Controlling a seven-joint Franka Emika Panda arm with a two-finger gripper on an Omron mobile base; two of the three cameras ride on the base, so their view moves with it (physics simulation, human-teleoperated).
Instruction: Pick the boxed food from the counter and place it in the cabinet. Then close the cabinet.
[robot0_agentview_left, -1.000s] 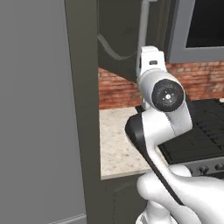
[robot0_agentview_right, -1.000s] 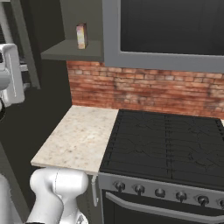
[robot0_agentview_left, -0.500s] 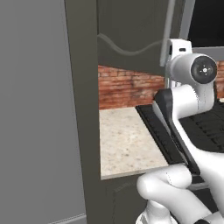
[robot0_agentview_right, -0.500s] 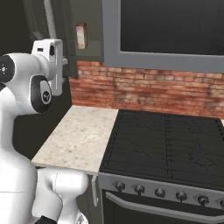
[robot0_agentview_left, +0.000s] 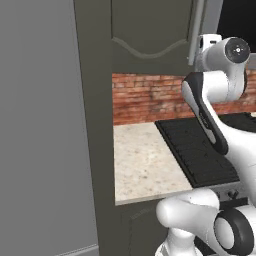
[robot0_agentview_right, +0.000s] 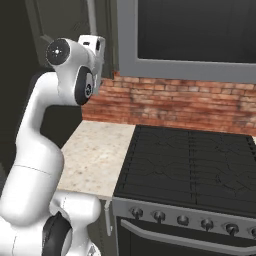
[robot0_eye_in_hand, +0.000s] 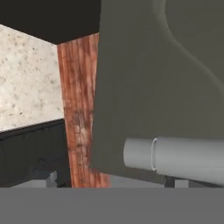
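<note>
The cabinet (robot0_agentview_left: 150, 35) hangs above the counter (robot0_agentview_left: 145, 165). Its dark olive door with the arched panel stands slightly ajar. The slim grey handle (robot0_eye_in_hand: 179, 158) runs along the door's edge, very close in the hand view. My gripper (robot0_agentview_right: 99, 47) is raised beside that door edge (robot0_agentview_left: 196, 30), at the handle's height, with the hand facing the door's panel (robot0_eye_in_hand: 144, 78). Its fingers are spread wide apart. The boxed food is hidden.
A black ribbed stovetop (robot0_agentview_right: 190, 165) adjoins the counter (robot0_agentview_right: 97, 152) on the right, with oven knobs (robot0_agentview_right: 182, 220) on its front. A grey-framed unit with a black window (robot0_agentview_right: 190, 35) hangs above it. A brick wall (robot0_agentview_right: 175, 102) backs both. A tall grey panel (robot0_agentview_left: 40, 125) stands at the left.
The arm has swung to the right along with the door, swinging it nearly shut. In the right base view it now covers the shelf where the box stood.
</note>
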